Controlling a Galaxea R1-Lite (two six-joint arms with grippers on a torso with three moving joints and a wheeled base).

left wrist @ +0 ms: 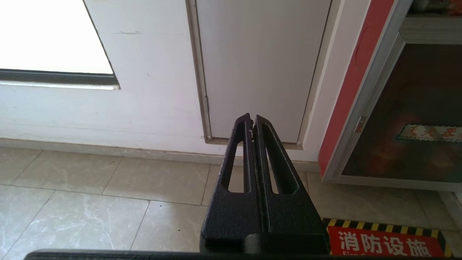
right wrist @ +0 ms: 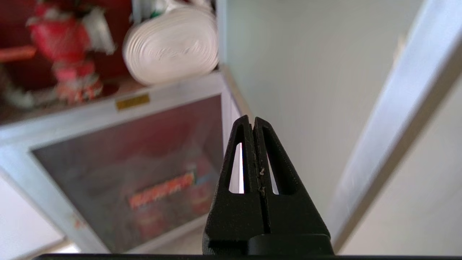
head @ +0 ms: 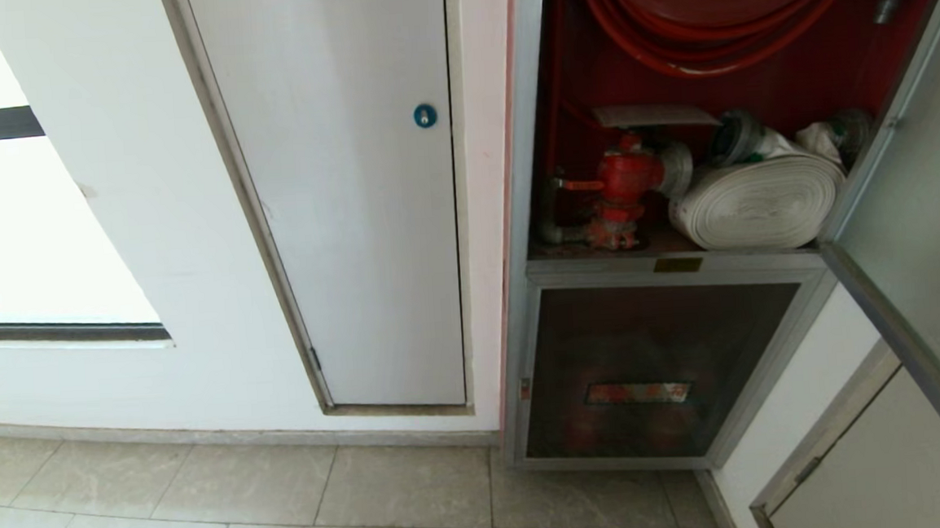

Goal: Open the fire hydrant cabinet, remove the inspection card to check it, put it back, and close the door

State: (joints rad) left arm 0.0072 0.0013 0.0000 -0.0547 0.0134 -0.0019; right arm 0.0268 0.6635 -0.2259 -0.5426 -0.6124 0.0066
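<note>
Looking from the head we see the inspection card [head: 653,115] atop the red valve [head: 621,180]; only wrist views show our right tool [right wrist: 253,121] and left tool [left wrist: 251,119], both closed, empty

The head view looks forward and down from above at the wall, the white panel [head: 353,222] and the open cabinet [head: 664,228]. The left wrist view sits well above the floor [left wrist: 90,202], facing that panel's foot. The right wrist view looks forward and down, close, at the lower glass panel [right wrist: 126,173] and rolled hose [right wrist: 171,43], both shared with the head view.
</note>
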